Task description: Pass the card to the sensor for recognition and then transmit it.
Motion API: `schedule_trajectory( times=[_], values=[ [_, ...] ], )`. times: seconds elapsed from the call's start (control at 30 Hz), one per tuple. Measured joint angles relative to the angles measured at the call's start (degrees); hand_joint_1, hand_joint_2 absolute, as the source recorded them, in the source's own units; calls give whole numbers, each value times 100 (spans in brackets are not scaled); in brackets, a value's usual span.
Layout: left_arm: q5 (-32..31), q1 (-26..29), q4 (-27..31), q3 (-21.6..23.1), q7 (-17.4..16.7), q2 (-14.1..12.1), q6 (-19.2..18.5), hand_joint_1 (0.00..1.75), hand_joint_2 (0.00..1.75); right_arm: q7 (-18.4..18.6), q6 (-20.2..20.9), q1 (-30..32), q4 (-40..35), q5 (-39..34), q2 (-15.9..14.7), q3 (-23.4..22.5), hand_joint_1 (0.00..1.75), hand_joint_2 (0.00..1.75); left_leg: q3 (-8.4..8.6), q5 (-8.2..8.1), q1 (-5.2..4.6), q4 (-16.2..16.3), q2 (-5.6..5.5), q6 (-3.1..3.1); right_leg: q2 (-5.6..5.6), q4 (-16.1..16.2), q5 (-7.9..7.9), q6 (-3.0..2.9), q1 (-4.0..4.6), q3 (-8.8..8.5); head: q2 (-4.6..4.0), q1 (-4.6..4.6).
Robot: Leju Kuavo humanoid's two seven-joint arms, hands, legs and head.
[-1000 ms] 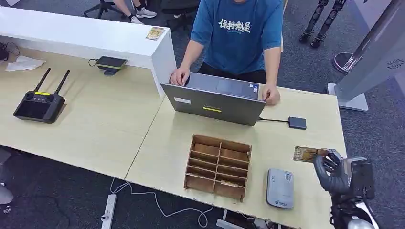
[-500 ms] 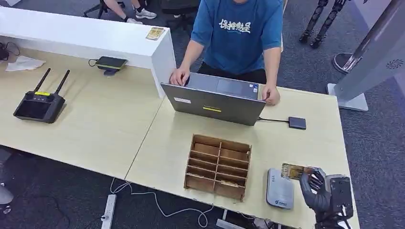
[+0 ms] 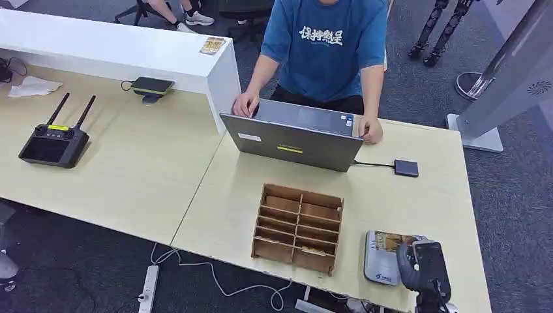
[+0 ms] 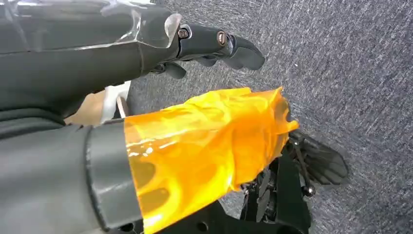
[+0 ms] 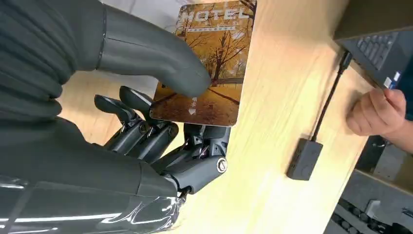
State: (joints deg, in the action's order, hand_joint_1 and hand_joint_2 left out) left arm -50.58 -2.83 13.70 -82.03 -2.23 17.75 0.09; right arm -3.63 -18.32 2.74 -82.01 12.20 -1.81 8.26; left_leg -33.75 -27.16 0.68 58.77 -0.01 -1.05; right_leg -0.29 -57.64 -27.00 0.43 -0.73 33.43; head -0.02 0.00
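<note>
My right hand (image 3: pixel 422 267) holds the hotel card (image 3: pixel 391 240) flat over the grey card sensor (image 3: pixel 381 259) near the table's front right edge. In the right wrist view the thumb (image 5: pixel 160 58) presses on the card (image 5: pixel 212 63), a brown autumn picture marked HOTEL, with the fingers (image 5: pixel 146 129) underneath. I cannot tell whether the card touches the sensor. My left hand (image 4: pixel 214 46) hangs over the grey carpet with its fingers stretched out and nothing in them.
A wooden slotted card rack (image 3: pixel 298 227) stands left of the sensor. Behind it a person (image 3: pixel 323 45) works at a grey laptop (image 3: pixel 290 140), with a small dark box (image 3: pixel 405 167) cabled to it. A black controller (image 3: pixel 52 143) lies far left.
My right hand has carried the card from the table's right side towards me and leftwards, until it lies over the sensor. The person and the laptop have stayed put.
</note>
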Motion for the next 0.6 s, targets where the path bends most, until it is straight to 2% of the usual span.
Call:
schedule_trajectory(
  times=[0.27,0.6],
  values=[
    [-13,0,0,0,0,0,-44,0,0,201,319,-87,140,157,9,-2,175,175,1,0,0,0,0,0,0,0,0,0,0,0,0,0],
    [13,0,0,0,0,0,-76,0,0,304,319,-20,177,332,9,-74,175,175,2,0,0,0,0,0,0,0,0,0,0,0,0,0]
  ],
)
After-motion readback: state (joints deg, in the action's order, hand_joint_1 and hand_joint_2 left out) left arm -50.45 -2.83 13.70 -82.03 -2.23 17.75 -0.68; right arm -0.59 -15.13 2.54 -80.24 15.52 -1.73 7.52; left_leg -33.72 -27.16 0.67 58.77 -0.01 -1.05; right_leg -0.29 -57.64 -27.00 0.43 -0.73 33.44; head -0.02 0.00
